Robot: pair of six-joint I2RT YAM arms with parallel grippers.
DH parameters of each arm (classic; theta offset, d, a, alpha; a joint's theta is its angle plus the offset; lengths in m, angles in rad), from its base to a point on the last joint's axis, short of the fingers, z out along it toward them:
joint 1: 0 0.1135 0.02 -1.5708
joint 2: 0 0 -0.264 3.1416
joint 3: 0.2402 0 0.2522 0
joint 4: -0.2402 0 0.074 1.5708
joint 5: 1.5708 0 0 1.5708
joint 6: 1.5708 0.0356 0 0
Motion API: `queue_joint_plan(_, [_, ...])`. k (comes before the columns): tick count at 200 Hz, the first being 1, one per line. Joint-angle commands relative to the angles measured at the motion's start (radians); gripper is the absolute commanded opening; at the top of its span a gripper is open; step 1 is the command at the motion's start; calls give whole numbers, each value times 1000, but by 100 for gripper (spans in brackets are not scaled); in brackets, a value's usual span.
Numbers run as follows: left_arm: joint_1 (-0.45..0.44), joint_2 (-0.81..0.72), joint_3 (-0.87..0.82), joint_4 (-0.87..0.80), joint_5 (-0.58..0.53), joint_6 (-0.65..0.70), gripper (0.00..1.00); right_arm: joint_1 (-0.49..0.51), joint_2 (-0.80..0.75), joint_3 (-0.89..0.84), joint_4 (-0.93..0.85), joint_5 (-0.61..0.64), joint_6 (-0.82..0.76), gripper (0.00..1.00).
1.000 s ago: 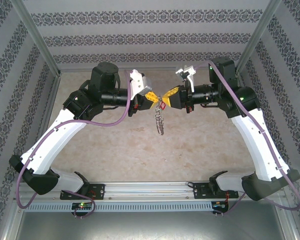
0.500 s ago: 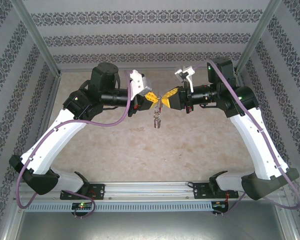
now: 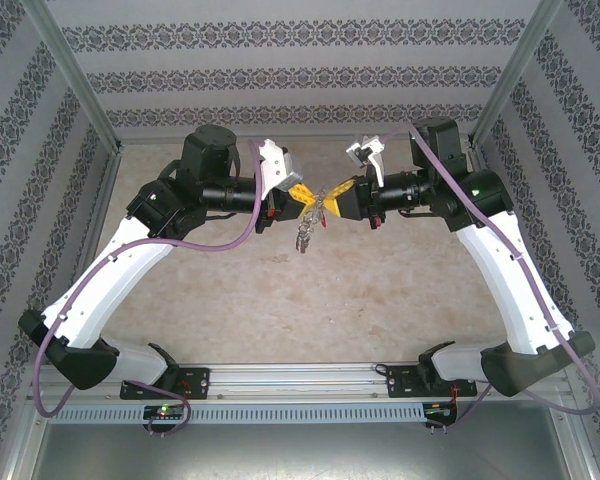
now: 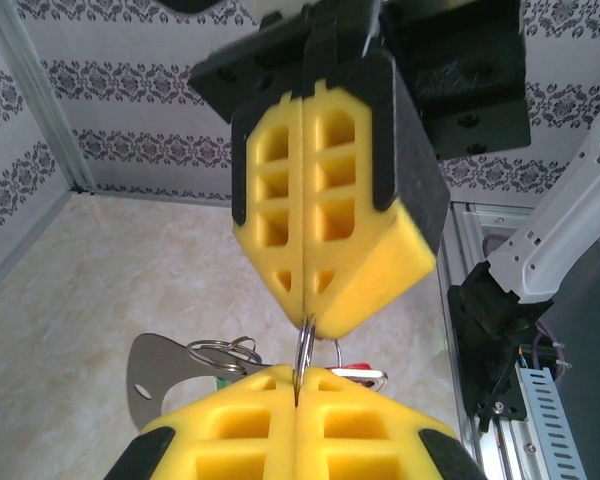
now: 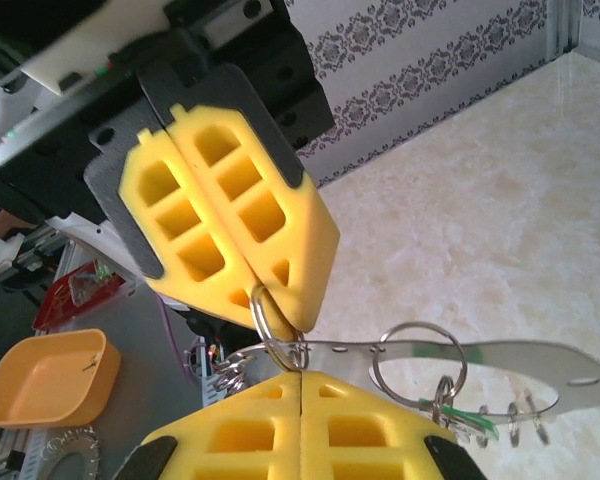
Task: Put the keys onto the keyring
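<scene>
My two grippers meet tip to tip above the table's far middle. The left gripper [image 3: 312, 199] [image 4: 298, 385] is shut on a small silver split ring [image 4: 306, 345] [image 5: 270, 322]. That ring reaches to the tip of the right gripper [image 3: 330, 196] [image 5: 300, 375]. The right one is shut on that ring too. The keyring [image 5: 525, 362], a flat grey band fringed with small rings, runs out to the side. A bigger split ring [image 5: 416, 357] and a green tag [image 5: 472, 420] hang on the band. The key's red tag [image 4: 352, 369] peeks out behind my left fingers; the key is mostly hidden. The bunch [image 3: 305, 232] dangles below the tips.
The beige table [image 3: 310, 310] lies below the hanging bunch. Patterned walls and metal posts [image 3: 75, 80] close in three sides. An orange tray [image 5: 45, 385] and a red bin [image 5: 80, 292] sit off the table near the arm bases.
The right gripper has moved down a little. The hanging bunch has swung up and left and hangs shorter. The red tag still shows from above.
</scene>
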Motion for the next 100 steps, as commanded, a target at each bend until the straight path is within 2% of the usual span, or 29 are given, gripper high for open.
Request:
queue_joint_plan(1, [13,-29,16,116,43,-30,0,6,9,10,-59,16,-32,0])
queue_joint_plan(100, [13,-38,-11,240,108,-137,0,14,8,16,-11,15,-9,0])
